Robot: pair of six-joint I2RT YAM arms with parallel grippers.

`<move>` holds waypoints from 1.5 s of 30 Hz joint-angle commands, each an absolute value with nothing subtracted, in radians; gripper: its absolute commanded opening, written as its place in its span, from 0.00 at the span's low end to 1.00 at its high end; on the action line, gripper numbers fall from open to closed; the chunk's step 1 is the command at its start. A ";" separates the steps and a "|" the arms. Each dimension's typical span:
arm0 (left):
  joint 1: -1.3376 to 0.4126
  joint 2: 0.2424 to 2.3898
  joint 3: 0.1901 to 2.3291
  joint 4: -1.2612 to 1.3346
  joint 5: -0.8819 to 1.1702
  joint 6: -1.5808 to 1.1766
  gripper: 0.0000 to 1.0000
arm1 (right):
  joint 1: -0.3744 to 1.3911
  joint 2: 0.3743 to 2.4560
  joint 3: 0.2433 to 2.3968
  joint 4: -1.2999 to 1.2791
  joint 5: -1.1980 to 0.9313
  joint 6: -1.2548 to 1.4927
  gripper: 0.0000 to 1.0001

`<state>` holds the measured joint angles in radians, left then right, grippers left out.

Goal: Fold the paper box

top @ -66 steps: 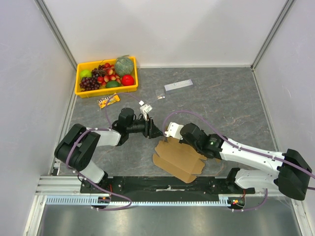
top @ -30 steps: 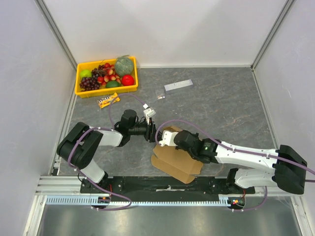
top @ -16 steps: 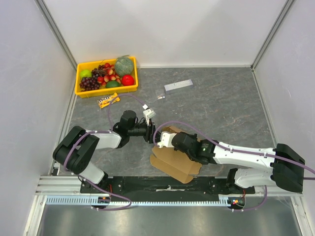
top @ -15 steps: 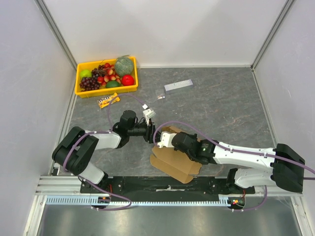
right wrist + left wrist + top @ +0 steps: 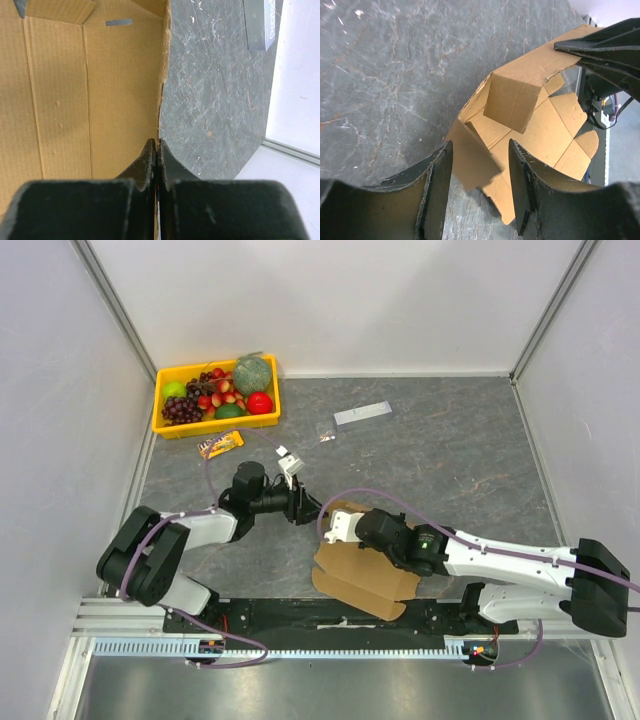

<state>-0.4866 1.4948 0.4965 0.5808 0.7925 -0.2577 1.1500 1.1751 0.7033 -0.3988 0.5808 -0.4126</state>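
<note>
The paper box (image 5: 360, 575) is a brown die-cut cardboard sheet, partly folded, lying near the front edge between the arms. My right gripper (image 5: 345, 523) is shut on one raised edge of it; in the right wrist view the fingertips (image 5: 159, 150) pinch the cardboard wall (image 5: 90, 95). My left gripper (image 5: 312, 507) is open, just left of the box's raised wall. In the left wrist view its fingers (image 5: 437, 185) straddle a loose flap (image 5: 470, 160) without closing on it, and a small side flap (image 5: 512, 102) stands up.
A yellow fruit tray (image 5: 215, 392) stands at the back left, a snack bar (image 5: 220, 444) in front of it. A grey-white strip (image 5: 362, 413) and a small packet (image 5: 326, 431) lie at the back middle. The black front rail (image 5: 330, 615) runs below the box.
My right gripper has carried the box edge slightly toward the front. My left gripper barely moved, its jaws now around a loose flap. The sheet shifted a little.
</note>
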 commanded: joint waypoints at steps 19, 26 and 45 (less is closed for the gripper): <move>-0.403 1.641 0.589 0.696 0.771 -0.384 0.56 | 1.157 1.055 0.729 -0.483 0.518 -0.460 0.00; -0.448 1.697 0.627 0.680 0.807 -0.342 0.57 | 1.157 1.055 0.704 -0.401 0.532 -0.508 0.00; -0.453 1.634 0.534 0.776 0.891 -0.321 0.57 | 1.057 1.127 0.677 -0.177 0.466 -0.655 0.00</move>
